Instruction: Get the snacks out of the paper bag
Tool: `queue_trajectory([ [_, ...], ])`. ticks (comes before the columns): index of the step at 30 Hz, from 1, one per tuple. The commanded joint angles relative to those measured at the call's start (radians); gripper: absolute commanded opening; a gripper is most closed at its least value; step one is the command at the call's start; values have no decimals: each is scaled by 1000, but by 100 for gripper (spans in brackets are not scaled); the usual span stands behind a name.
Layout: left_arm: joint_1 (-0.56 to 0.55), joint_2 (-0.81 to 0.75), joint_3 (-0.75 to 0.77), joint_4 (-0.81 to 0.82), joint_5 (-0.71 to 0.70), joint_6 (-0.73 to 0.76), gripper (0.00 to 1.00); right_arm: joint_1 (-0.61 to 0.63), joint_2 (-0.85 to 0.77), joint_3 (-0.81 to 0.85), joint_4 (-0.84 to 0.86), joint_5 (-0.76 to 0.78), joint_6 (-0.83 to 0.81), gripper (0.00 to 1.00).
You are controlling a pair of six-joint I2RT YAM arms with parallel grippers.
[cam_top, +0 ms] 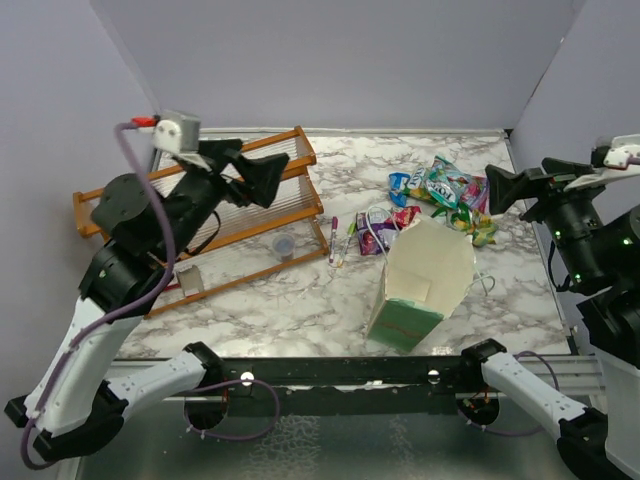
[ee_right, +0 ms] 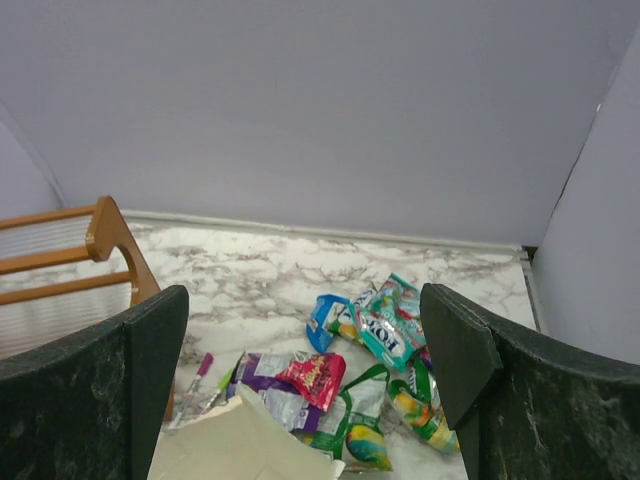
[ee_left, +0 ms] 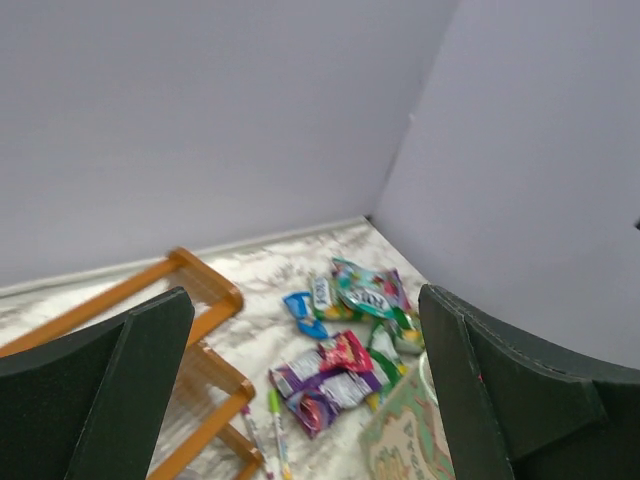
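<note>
The mint-green paper bag (cam_top: 420, 285) stands tilted at the table's middle front, and its cream inside shows no packet. The snacks (cam_top: 445, 195) lie in a loose heap on the marble just behind it: a teal-white packet (ee_right: 390, 320), a blue one (ee_right: 325, 320), a red-pink one (ee_right: 320, 375) on a purple one (ee_left: 320, 390), and green-yellow ones (ee_right: 355, 420). My left gripper (cam_top: 262, 180) hangs open and raised over the rack, left of the heap, nothing between its fingers. My right gripper (cam_top: 510, 188) is open too, raised just right of the heap.
An orange wooden rack (cam_top: 250, 215) takes up the left half of the table, with a small grey cup (cam_top: 285, 245) on its lower shelf. Pink and green marker pens (cam_top: 338, 240) lie between rack and bag. Grey walls close off the back and both sides.
</note>
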Motion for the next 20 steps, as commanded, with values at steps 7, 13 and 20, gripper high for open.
queue_trajectory([
  [7, 3, -128, 20, -62, -366, 159, 99, -4, -1, 95, -8, -36, -4, 99],
  [13, 3, -140, 32, -87, -406, 183, 99, -3, 8, 94, -6, -33, -8, 99],
  [20, 3, -139, 47, -96, -429, 194, 99, -3, -3, 77, -1, -31, -35, 99],
])
